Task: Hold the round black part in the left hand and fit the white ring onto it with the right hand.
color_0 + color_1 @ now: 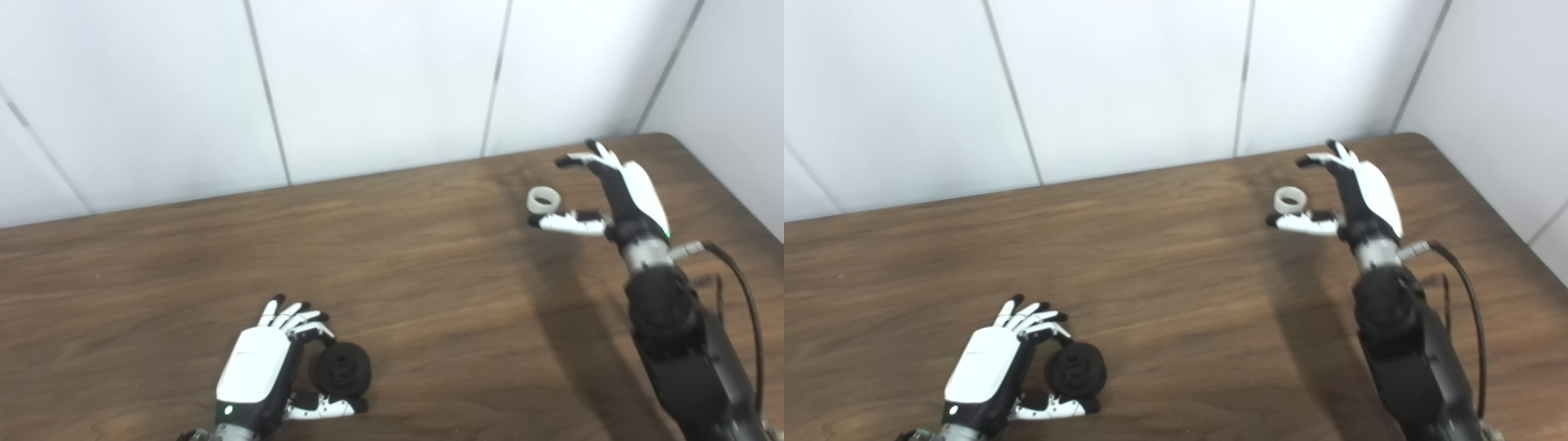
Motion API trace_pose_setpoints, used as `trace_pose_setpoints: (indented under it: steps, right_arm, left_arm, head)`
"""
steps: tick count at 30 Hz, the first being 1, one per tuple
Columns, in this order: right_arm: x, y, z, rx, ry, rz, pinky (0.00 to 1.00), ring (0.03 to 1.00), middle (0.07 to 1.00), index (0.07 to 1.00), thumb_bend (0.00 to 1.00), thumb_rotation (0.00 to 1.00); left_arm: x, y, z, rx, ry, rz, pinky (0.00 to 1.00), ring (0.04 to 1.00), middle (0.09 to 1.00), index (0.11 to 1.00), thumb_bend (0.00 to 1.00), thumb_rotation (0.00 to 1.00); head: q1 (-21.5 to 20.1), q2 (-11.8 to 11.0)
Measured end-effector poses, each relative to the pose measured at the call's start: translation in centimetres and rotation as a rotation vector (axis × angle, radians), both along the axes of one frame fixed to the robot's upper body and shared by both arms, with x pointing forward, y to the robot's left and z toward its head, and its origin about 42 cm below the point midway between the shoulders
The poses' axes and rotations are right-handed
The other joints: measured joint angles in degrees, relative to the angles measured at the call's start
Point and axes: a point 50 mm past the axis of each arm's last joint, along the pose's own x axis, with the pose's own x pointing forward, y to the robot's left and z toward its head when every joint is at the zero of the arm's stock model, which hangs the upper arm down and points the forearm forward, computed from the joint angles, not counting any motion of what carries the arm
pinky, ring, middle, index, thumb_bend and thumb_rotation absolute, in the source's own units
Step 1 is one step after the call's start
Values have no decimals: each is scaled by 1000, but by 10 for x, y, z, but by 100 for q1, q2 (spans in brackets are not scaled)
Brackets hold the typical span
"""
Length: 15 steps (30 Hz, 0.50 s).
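The round black part [343, 367] lies on the wooden table [429, 294] near its front edge. My left hand [263, 361] sits just left of it, fingers [309, 331] arched over its far side and thumb [321, 408] along its near side; the hand is partly closed, and contact is unclear. At the far right of the table the white ring [544, 199] lies flat. My right hand [618, 190] is open beside it, with the thumb [566, 223] just in front of the ring and the fingers [582, 160] spread behind and above it.
White wall panels [380, 86] rise behind the table's far edge, and the right edge of the table [1488, 202] runs close beside my right arm. A black cable [747, 306] loops off the right forearm. Bare wood lies between the two hands.
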Motion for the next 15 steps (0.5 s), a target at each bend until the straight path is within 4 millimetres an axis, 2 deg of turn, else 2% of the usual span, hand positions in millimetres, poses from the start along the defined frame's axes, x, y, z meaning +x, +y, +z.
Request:
trace_pose_setpoints:
  steps: [5,8,15]
  right_arm:
    - [20,-3,-3,-30,71,-19,1000,1000,1000,724,895,222]
    - [32,-12,-5,-42,125,-39,1000,1000,1000,722,906,212]
    - [61,-21,4,-96,197,-46,1000,1000,1000,724,925,223]
  left_arm:
    - [0,4,2,6,3,2,1000,877,778,484,523,51]
    - [0,6,2,12,4,5,1000,874,775,484,523,51]
    - [0,9,3,18,10,6,1000,871,773,484,523,50]
  head:
    - [-88,-44]
    - [-132,-53]
    - [-167,-70]
